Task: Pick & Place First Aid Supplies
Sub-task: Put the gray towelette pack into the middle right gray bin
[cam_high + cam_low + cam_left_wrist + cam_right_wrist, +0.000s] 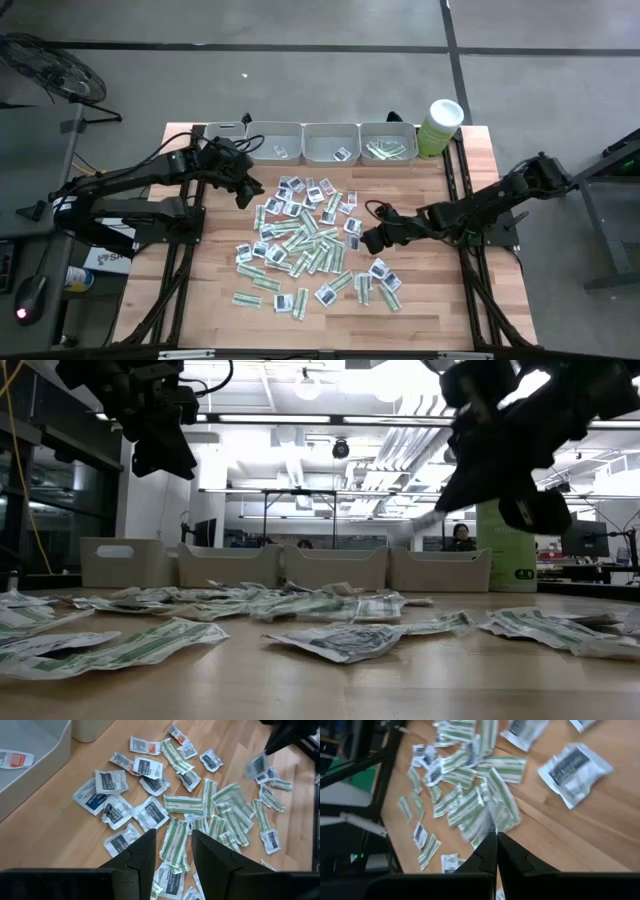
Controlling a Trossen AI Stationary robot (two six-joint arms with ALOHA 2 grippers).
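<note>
So I've got both arms out over the counter (430, 300) right now. The right gripper (496, 837) has its fingers (487, 855) pressed fully together, tips meeting in a point, and there's a blurry whitish-grey sachet (479, 827) right at those tips, but I honestly can't tell whether it's pinched or just lying under them. In the high view that gripper (368, 240) sits at the right edge of the pile of first aid supplies (305, 240), which is spread across the middle of the counter: narrow green-white strips mixed with squarish white packets with dark print. The left gripper (172, 852) hangs above the pile's far-left side with its fingers (142, 855) parted and nothing between them; through the gap I can see a green-white strip (175, 840) lying on the wood directly below, with a white packet (122, 840) just beside the one finger. From the low view the left gripper (165, 445) is clearly well off the counter. Beyond the pile from both sets of fingers is a row of grey trays (330, 142), a few sachets already in them, and a pale green tub (438, 127) with a white lid at the row's right end.
</note>
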